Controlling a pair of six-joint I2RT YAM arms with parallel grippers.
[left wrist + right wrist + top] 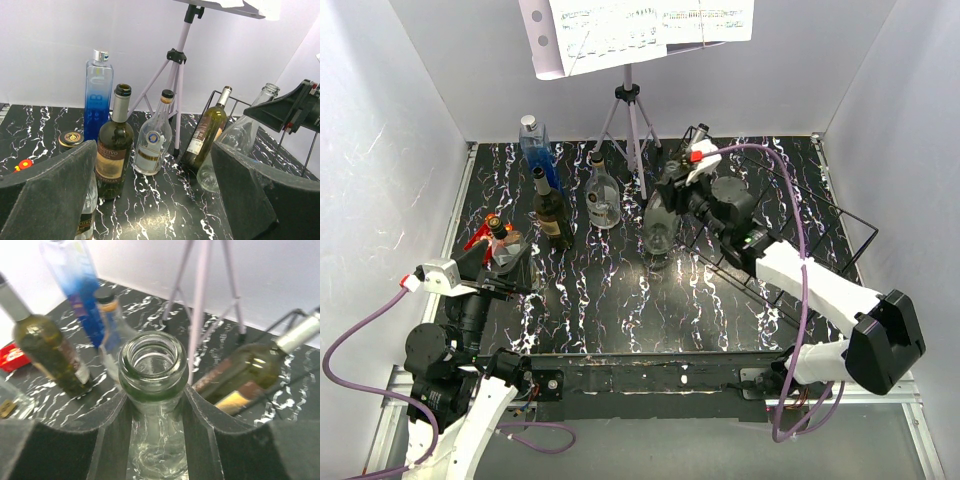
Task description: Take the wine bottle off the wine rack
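The clear bottle (152, 360) is clamped at the neck between the closed fingers of the right gripper (155, 405), and it is held tilted, with its base seen low over the table (620, 310), just beside the left end of the rack (840, 206). A green bottle (202, 135) is seen leaning at that same end of the rack, apart from the claw. The left gripper (152, 195) is held wide open and empty at the near left, well apart from the rack.
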